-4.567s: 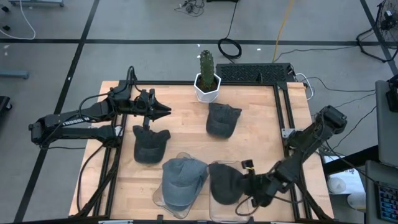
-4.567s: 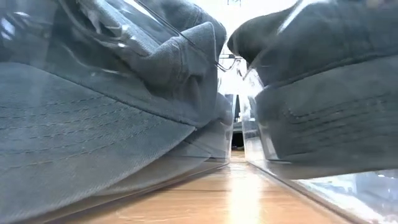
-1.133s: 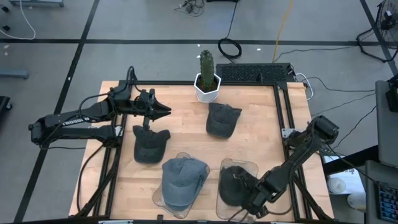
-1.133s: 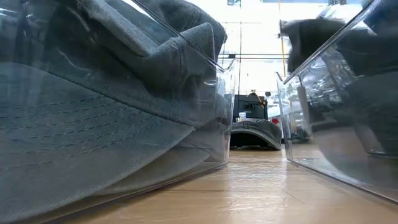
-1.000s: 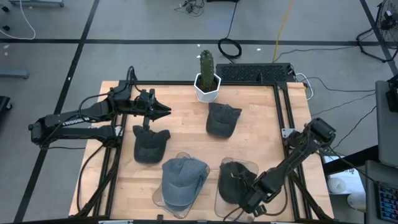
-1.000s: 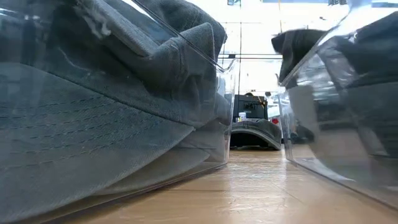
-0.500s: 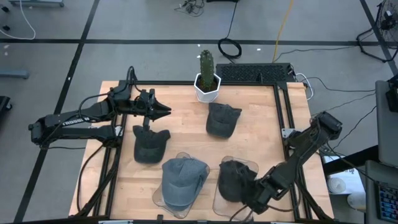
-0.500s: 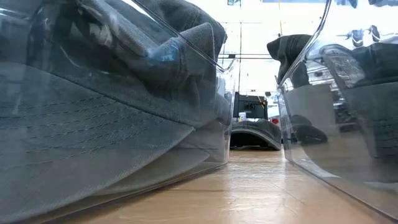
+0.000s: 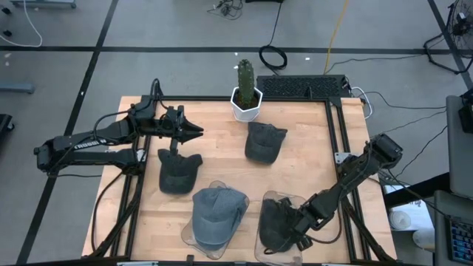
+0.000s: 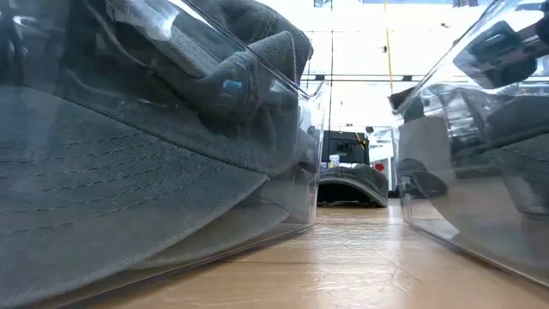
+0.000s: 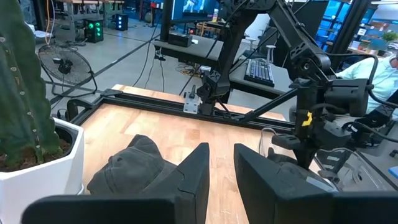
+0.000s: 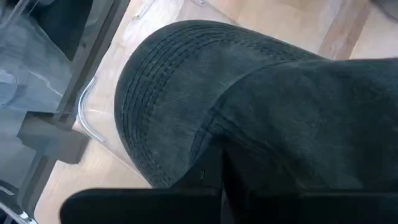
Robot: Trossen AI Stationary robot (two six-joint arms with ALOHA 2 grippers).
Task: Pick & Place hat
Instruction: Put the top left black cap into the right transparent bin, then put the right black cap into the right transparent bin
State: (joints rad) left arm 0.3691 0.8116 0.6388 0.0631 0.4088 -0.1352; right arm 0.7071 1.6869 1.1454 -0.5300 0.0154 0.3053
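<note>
At the table's near right corner, the right gripper is pinching a dark hat with its jaws clenched on the cloth, and is holding it inside a clear tray. Seen from that arm's wrist, the stitched brim is sitting over the tray's clear rim, so the hat is lying in or just above the tray, not beside it; I cannot tell whether it is resting fully on the bottom.

This hat is looking light and soft: the crown is sagging and folding where it is gripped, while the brim is keeping its curve and seems the stiffer part. Cloth like this is unlikely to slip or break, but it is likely to drape and snag on the tray wall. A hold at the crown near the brim seam seems best.

From above, its long axis is running roughly from far to near, the brim probably pointing toward the near edge, though the dark shape is making this uncertain.

Over the far left, the left gripper is waiting with jaws slightly parted, grasping nothing.
</note>
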